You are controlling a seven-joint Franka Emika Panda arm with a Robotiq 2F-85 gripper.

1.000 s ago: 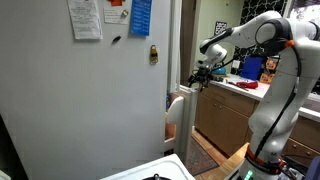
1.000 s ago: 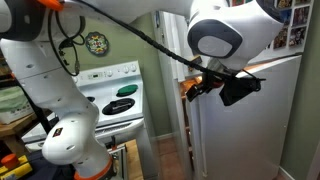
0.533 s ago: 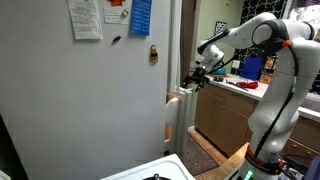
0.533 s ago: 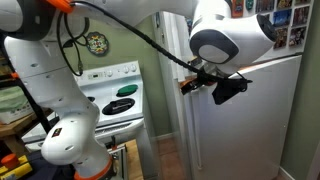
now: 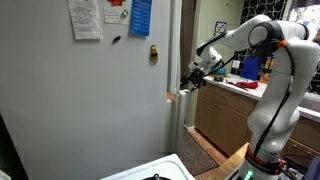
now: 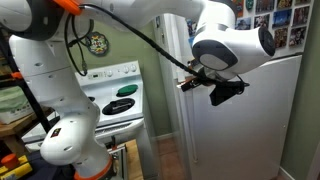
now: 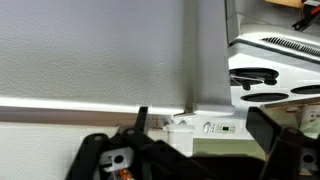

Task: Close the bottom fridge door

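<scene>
The bottom fridge door (image 5: 177, 126) shows edge-on as a narrow white vertical panel beside the fridge's side wall, with a thin orange gap at its top. In an exterior view its wide white front (image 6: 250, 130) faces the camera, almost flush with the fridge. In the wrist view it is the grey textured surface (image 7: 100, 50) filling the upper left. My gripper (image 5: 190, 79) is at the door's top outer edge, also seen in an exterior view (image 6: 200, 86). In the wrist view the gripper (image 7: 202, 135) is open and empty, and its dark fingers (image 7: 141, 118) straddle the door's top outer corner.
The grey-white fridge side wall (image 5: 90, 100) carries papers and magnets. Brown wooden cabinets (image 5: 222, 118) under a cluttered counter stand behind the arm. A white stove (image 6: 115, 92) stands next to the fridge, also in the wrist view (image 7: 272, 58). The upper door (image 6: 285, 22) bears photos.
The bottom door has swung toward the fridge, and its visible edge and orange gap have narrowed. My gripper has moved with it toward the fridge.
</scene>
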